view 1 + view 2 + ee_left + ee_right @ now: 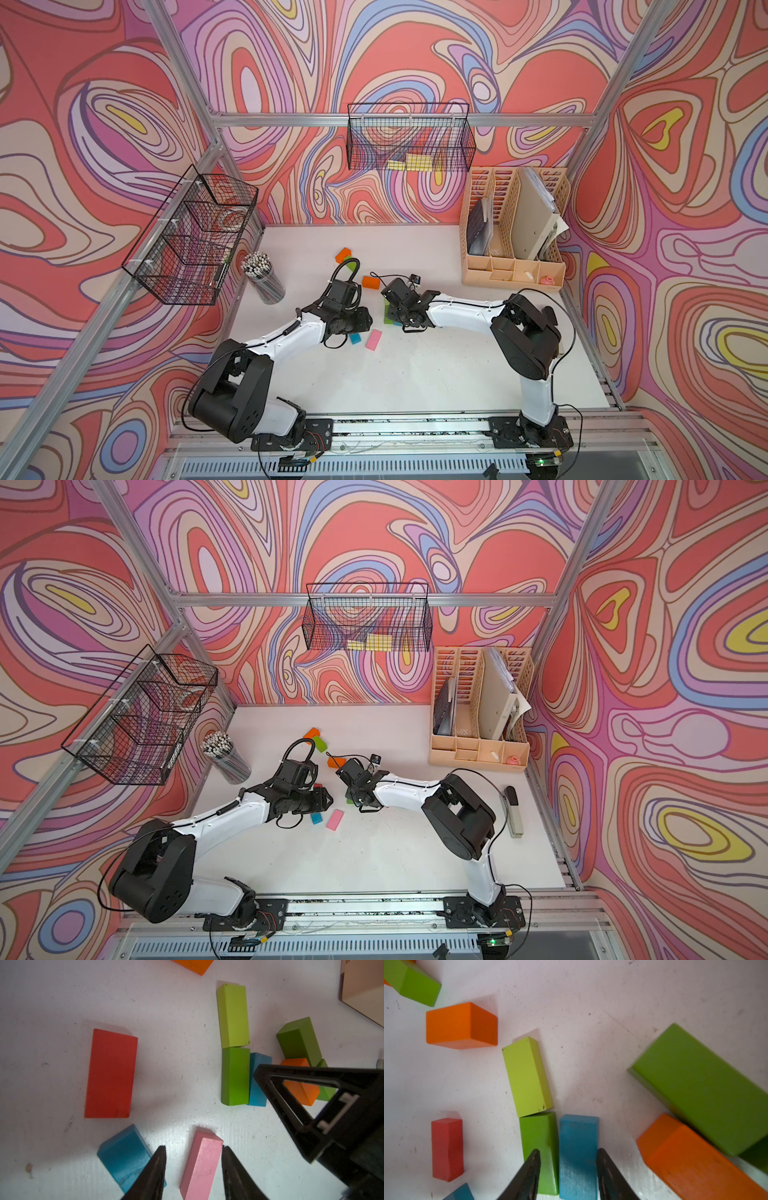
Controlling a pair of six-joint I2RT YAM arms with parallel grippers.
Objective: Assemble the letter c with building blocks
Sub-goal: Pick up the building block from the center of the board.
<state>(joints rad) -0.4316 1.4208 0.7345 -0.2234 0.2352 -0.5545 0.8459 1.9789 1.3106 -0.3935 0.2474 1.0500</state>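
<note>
Left tool (194, 1148) fills the near edge of its wrist view, jaws apart and straddling the pink brick (200, 1167). One finger (228, 1167) looks close to the brick's long side and the other stands clear of it, so nothing is clamped. Just beside that clear finger lies a loose blue brick (124, 1157). Farther off, the red brick (111, 1074) lies flat and alone.

Right tool (568, 1150) also has its jaws apart, low over two bricks lying side by side. The blue brick (578, 1147) sits between the fingers, while one finger overlaps the top of the green brick (538, 1136); nothing is visibly clamped. A lime brick (527, 1076) meets the green brick end to end, slightly askew. Near these, a dark green brick (702, 1088) lies slanted against an orange brick (695, 1161). A lone orange brick (460, 1024) lies well apart from them.

In both top views all of this sits mid-worktop (415, 374), with the arms reaching in from either side and the pink brick lying flat between the two tools.
</note>
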